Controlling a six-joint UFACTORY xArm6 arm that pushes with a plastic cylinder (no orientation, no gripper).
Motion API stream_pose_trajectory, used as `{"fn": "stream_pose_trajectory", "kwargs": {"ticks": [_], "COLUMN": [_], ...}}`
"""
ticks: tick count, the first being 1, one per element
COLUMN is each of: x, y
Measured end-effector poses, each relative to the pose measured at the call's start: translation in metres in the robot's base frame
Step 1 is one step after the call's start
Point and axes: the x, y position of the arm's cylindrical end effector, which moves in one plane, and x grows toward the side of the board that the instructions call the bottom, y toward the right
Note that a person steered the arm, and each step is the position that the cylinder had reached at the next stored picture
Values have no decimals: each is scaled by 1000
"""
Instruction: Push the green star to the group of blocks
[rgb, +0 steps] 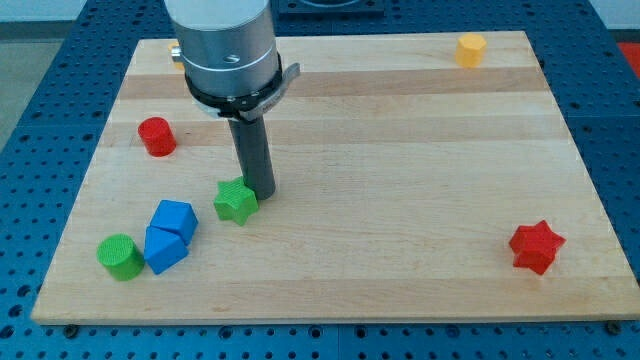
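The green star (235, 201) lies on the wooden board (400, 150), left of the middle. My tip (262, 192) stands just to the star's right and slightly above it in the view, touching or nearly touching its edge. To the star's lower left is a group of blocks: a blue cube (174, 218), a second blue block (165, 249) right below it, and a green cylinder (120, 257) at the group's left. A small gap separates the star from the upper blue cube.
A red cylinder (156, 136) stands near the board's left edge, above the group. A yellow hexagonal block (470, 49) sits at the top right. A red star (536, 247) lies at the bottom right. The arm's metal body (225, 50) hangs over the top left.
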Motion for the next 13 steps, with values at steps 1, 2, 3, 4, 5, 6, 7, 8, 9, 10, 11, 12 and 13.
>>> {"fn": "stream_pose_trajectory", "kwargs": {"ticks": [1, 2, 3, 4, 5, 6, 7, 8, 9, 10, 11, 12, 13], "x": [12, 27, 43, 40, 27, 20, 14, 7, 7, 7, 9, 21, 38], "y": [-1, -1, -1, 9, 19, 19, 19, 19, 2, -19, -27, -27, -27]}}
